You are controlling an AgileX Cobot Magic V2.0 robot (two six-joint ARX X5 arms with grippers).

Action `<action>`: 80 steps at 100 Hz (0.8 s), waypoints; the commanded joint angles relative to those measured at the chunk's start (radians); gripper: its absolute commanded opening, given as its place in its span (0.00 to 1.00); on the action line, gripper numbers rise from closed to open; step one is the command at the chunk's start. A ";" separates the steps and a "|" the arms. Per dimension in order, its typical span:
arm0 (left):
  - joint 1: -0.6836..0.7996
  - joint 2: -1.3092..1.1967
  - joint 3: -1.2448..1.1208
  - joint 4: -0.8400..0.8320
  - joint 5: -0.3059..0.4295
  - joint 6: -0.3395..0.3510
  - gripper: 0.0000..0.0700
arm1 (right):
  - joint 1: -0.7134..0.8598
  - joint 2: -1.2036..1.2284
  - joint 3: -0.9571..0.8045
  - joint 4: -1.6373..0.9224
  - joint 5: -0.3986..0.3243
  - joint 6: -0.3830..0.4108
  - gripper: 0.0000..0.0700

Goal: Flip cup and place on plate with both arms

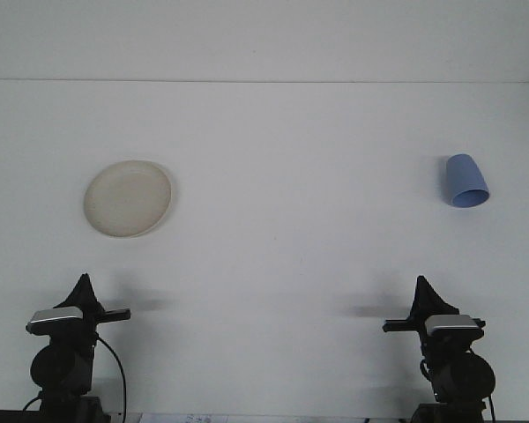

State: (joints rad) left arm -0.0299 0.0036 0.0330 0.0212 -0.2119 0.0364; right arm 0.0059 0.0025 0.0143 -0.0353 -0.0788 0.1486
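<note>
Front view: my left gripper (83, 284) sits low at the near left of the table (291, 264), its dark tip pointing away from me. I cannot tell whether it is spread or pressed together; from here it shows only as one narrow point. It holds nothing and touches nothing. My right gripper (420, 285) mirrors it at the near right, also a single dark point, and again I cannot tell how it stands. It too is empty.

The plate (128, 197) lies flat ahead of my left gripper and slightly to its right, well apart from it, with bare white table between us. The cup (466, 181) is ahead of my right gripper and a little to its right, well apart, on its side on the table, wider end nearer me. It sits close to the right edge of the picture. Cup and plate are far from each other, with bare table between them. The far edge of the table runs as a straight line well beyond both things.
</note>
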 commanded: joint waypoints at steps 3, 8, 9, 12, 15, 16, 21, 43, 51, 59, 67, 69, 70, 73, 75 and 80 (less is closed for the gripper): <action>0.001 -0.001 -0.019 0.010 -0.004 0.006 0.02 | 0.000 -0.001 -0.001 0.013 -0.001 0.084 0.01; 0.001 -0.001 -0.019 0.010 -0.004 0.006 0.02 | 0.000 -0.001 -0.001 0.013 0.000 0.101 0.01; 0.001 -0.001 -0.019 0.010 -0.004 0.006 0.02 | 0.000 -0.001 -0.001 0.014 -0.001 0.105 0.01; 0.001 -0.001 -0.019 0.010 -0.004 0.007 0.02 | 0.000 -0.001 -0.001 0.016 0.000 0.127 0.01; 0.001 -0.001 -0.019 0.010 -0.004 0.007 0.02 | 0.000 -0.001 -0.001 0.019 0.000 0.149 0.01; 0.001 -0.001 -0.019 0.010 -0.004 0.006 0.02 | 0.000 -0.001 -0.001 0.021 0.000 0.155 0.01; 0.001 -0.001 -0.019 0.010 -0.004 0.006 0.02 | 0.000 -0.001 -0.001 0.042 0.000 0.174 0.01; 0.001 -0.001 -0.019 0.010 -0.004 0.007 0.02 | 0.000 0.004 0.065 0.135 0.042 0.332 0.00; 0.001 -0.001 -0.019 0.010 -0.004 0.007 0.02 | -0.001 0.050 0.164 0.081 0.112 0.303 0.01; 0.001 -0.001 -0.019 0.010 -0.004 0.006 0.02 | 0.000 0.137 0.294 0.016 0.130 0.200 0.11; 0.001 -0.001 -0.019 0.010 -0.004 0.006 0.02 | 0.000 0.250 0.436 -0.045 0.131 0.092 0.51; 0.001 -0.001 -0.019 0.011 -0.004 0.006 0.02 | 0.000 0.281 0.473 -0.063 0.132 0.068 0.63; 0.001 -0.001 -0.019 0.010 -0.004 0.006 0.02 | 0.000 0.296 0.491 -0.072 0.132 0.058 0.68; 0.001 -0.001 -0.019 0.010 -0.004 0.006 0.02 | 0.000 0.341 0.543 -0.101 0.132 0.027 0.80; 0.001 -0.001 -0.019 0.010 -0.004 0.006 0.02 | 0.000 0.373 0.580 -0.125 0.134 0.006 0.84; 0.001 -0.001 -0.019 0.010 -0.004 0.006 0.02 | -0.001 0.447 0.662 -0.187 0.151 -0.043 0.84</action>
State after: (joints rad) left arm -0.0303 0.0036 0.0330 0.0212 -0.2119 0.0364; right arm 0.0055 0.3656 0.5800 -0.1646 0.0555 0.2390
